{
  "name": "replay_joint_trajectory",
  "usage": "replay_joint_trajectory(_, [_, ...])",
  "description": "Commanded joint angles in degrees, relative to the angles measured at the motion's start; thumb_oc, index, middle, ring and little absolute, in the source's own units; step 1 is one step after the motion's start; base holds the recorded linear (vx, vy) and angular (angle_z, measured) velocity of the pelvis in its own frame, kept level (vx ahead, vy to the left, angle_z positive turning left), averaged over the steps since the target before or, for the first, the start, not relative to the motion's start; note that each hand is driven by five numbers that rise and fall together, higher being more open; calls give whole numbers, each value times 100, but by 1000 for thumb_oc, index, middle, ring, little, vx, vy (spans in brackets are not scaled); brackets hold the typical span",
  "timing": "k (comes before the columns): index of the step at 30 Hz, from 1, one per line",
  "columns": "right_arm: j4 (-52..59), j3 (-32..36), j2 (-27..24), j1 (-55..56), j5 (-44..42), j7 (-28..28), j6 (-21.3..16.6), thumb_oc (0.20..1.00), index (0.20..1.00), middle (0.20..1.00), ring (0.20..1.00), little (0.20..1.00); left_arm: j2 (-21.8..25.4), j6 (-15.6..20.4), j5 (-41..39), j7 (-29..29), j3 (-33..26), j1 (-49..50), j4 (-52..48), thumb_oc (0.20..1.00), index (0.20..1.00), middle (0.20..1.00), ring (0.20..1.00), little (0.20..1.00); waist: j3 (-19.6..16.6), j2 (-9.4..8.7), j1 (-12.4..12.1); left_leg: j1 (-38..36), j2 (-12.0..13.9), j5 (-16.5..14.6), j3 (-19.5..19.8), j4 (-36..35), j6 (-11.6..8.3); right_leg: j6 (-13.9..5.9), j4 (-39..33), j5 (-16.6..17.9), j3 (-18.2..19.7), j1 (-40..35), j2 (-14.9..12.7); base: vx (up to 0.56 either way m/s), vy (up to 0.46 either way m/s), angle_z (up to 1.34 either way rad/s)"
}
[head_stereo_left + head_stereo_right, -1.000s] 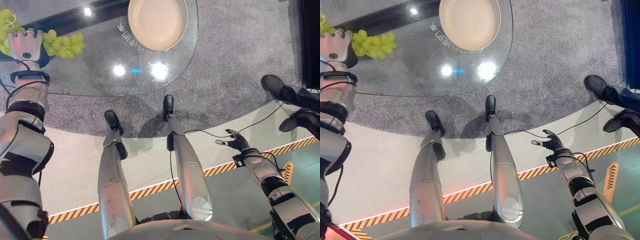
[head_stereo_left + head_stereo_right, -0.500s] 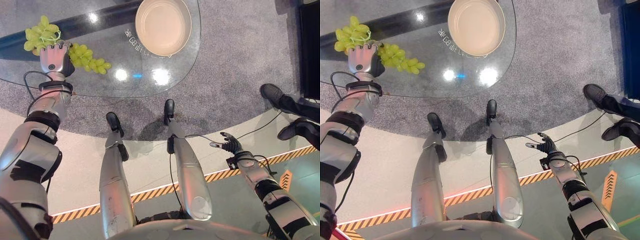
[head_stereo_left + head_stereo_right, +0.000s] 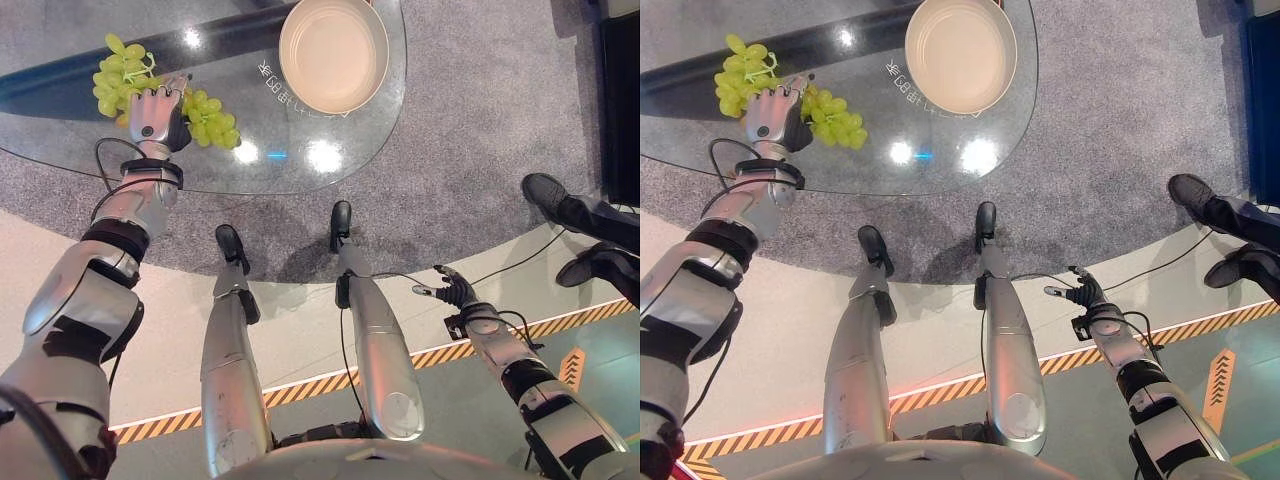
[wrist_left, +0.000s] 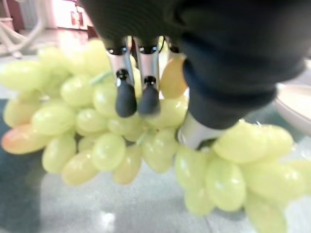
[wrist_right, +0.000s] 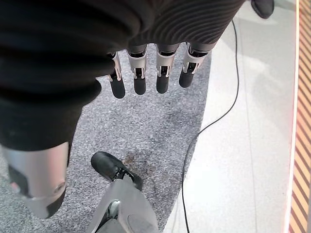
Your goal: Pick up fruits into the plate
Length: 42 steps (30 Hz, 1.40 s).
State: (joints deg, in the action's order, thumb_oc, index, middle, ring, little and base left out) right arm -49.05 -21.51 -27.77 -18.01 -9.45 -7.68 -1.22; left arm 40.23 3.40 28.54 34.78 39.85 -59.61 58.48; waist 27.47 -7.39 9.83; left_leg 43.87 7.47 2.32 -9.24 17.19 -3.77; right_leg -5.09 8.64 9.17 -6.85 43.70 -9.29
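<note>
Releasing green grapes [image 3: 205,115] above glass table [image 3: 120,165], left hand [image 3: 152,115], white lettering unreadable beside plate [image 3: 333,55], right hand [image 3: 452,291] relaxed low.

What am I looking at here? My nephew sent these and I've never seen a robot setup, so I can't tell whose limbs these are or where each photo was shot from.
This is a two-legged humanoid robot, and every picture comes from its own cameras. The two wide pictures are taken from its head, looking down, which is why its arms come in from the bottom edge. The two close-ups come from cameras on its wrists, looking along each hand.

In front of it is a glass table. On it sits an empty cream plate, and to the robot's left, a bunch of green grapes.

The left hand has its fingers curled over the grapes; the wrist close-up shows them pressed in among the fruit. The right hand hangs open at the robot's side, above the floor, holding nothing. The dark shoes at the right belong to a person nearby.
</note>
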Motion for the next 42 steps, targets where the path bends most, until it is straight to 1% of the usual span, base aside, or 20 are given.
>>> replay_joint_trajectory(1, [21, -72, -273, 112, 96, -70, 56, 1000, 1000, 1000, 1000, 1000, -387, 24, 583, -347, 466, -1, -136, 1000, 1000, 1000, 1000, 1000, 232, 36, 144, -294, -459, -460, -407, -334, -25, -340, 164, -302, 25, -63, 340, 0, 0, 0])
replay_joint_trajectory(4, [-86, -82, -282, 54, 109, -53, 9, 1000, 1000, 1000, 1000, 1000, -371, -114, 833, -411, 648, -123, 35, 1000, 1000, 1000, 1000, 1000, 232, 55, 167, -293, -451, -460, -423, -330, -30, -341, 173, -306, 33, -48, 330, 0, 24, 0])
replay_joint_trajectory(5, [-142, -89, -289, 11, 129, -48, -17, 1000, 1000, 1000, 1000, 1000, -364, -264, 1081, -518, 763, -208, 133, 1000, 1000, 1000, 1000, 1000, 232, 78, 184, -280, -448, -459, -437, -322, -29, -341, 186, -310, 39, -26, 321, 1, 47, 0])
replay_joint_trajectory(12, [-224, -177, -332, -133, 113, -35, -30, 1000, 1000, 1000, 1000, 1000, -388, -662, 1695, -841, 1187, -440, 423, 1000, 1000, 1000, 1000, 1000, 232, 119, 247, -243, -439, -460, -467, -279, -48, -334, 224, -313, 68, 40, 307, 0, 7, 0])
replay_joint_trajectory(14, [-253, -183, -318, -139, 108, -53, -58, 1000, 1000, 1000, 1000, 1000, -404, -744, 2042, -943, 1270, -464, 499, 1000, 1000, 1000, 1000, 1000, 232, 121, 257, -254, -441, -458, -467, -297, -48, -332, 218, -312, 70, 38, 313, 0, 0, 0])
replay_joint_trajectory(17, [-289, -206, -315, -221, 104, -48, -48, 1000, 1000, 1000, 1000, 1000, -443, -999, 2931, -1201, 1461, -518, 617, 1000, 1000, 1000, 1000, 1000, 232, 107, 281, -242, -443, -454, -455, -301, -47, -330, 213, -302, 91, 52, 332, 0, 0, 0])
replay_joint_trajectory(19, [-359, -222, -323, -295, 95, -21, -66, 1000, 1000, 1000, 1000, 1000, -443, -1082, 3419, -1366, 1568, -557, 737, 1000, 1000, 1000, 1000, 1000, 232, 95, 296, -235, -446, -455, -439, -293, -49, -327, 200, -289, 116, 53, 343, 0, 0, 0])
replay_joint_trajectory(21, [-382, -230, -328, -322, 84, -6, -70, 1000, 1000, 1000, 1000, 1000, -439, -1122, 3624, -1367, 1607, -556, 791, 1000, 1000, 1000, 1000, 1000, 232, 88, 297, -237, -445, -459, -433, -288, -50, -325, 193, -287, 121, 47, 344, 0, 0, 0])
replay_joint_trajectory(22, [-375, -234, -341, -343, 70, 28, -65, 1000, 1000, 1000, 1000, 1000, -452, -1235, 3747, -1467, 1650, -549, 805, 1000, 1000, 1000, 1000, 1000, 232, 84, 309, -233, -443, -468, -422, -281, -46, -320, 200, -289, 126, 57, 353, 0, 0, 0])
replay_joint_trajectory(28, [-284, -244, -344, -323, 100, 56, -40, 1000, 1000, 1000, 1000, 1000, -504, -1391, 3816, -1476, 1678, -496, 670, 1000, 1000, 1000, 1000, 1000, 232, 122, 316, -237, -445, -440, -424, -298, -58, -304, 200, -296, 125, 61, 355, 1, -3, -5])
replay_joint_trajectory(30, [-251, -255, -350, -315, 86, 38, -31, 1000, 1000, 1000, 1000, 1000, -496, -1466, 3770, -1604, 1677, -464, 604, 1000, 1000, 1000, 1000, 1000, 232, 138, 306, -236, -453, -437, -415, -292, -62, -299, 194, -300, 130, 54, 351, 0, 0, 0])
replay_joint_trajectory(31, [-182, -249, -362, -282, 51, -4, 3, 1000, 1000, 1000, 1000, 1000, -450, -1571, 3589, -1647, 1673, -391, 482, 1000, 1000, 1000, 1000, 1000, 232, 166, 284, -247, -474, -430, -392, -297, -63, -295, 182, -300, 132, 32, 350, 0, 0, 0])
replay_joint_trajectory(34, [-38, -219, -414, -187, 45, -46, 89, 1000, 1000, 1000, 1000, 1000, -372, -1654, 3339, -1633, 1605, -264, 161, 1000, 1000, 1000, 1000, 1000, 232, 227, 248, -270, -499, -422, -383, -308, -64, -289, 182, -313, 111, 7, 335, 0, 0, 0])
replay_joint_trajectory(35, [90, -146, -453, -80, 85, -46, 176, 1000, 1000, 1000, 1000, 1000, -286, -1710, 3148, -1511, 1541, -149, -178, 1000, 1000, 1000, 1000, 1000, 232, 286, 216, -320, -517, -417, -384, -332, -63, -291, 175, -324, 85, -34, 309, 0, 0, 0])
replay_joint_trajectory(37, [199, -80, -482, 16, 101, -66, 257, 1000, 1000, 1000, 1000, 1000, -158, -1737, 3056, -1421, 1476, -49, -610, 1000, 1000, 1000, 1000, 1000, 232, 348, 167, -376, -542, -406, -373, -365, -61, -294, 161, -344, 47, -94, 271, 0, 0, 0])
replay_joint_trajectory(39, [222, -23, -501, 85, 107, -76, 263, 1000, 1000, 1000, 1000, 1000, -17, -1715, 2936, -1349, 1406, 16, -939, 1000, 1000, 1000, 1000, 1000, 232, 404, 121, -414, -556, -391, -362, -385, -68, -296, 151, -362, 14, -143, 230, 0, 0, 0])
replay_joint_trajectory(42, [197, 48, -503, 202, 170, -103, 204, 1000, 1000, 1000, 1000, 1000, 270, -1689, 2571, -1447, 1316, 109, -1590, 1000, 1000, 1000, 1000, 1000, 232, 520, 25, -515, -586, -386, -334, -432, -73, -297, 125, -408, -42, -253, 161, -4, 4, 2])
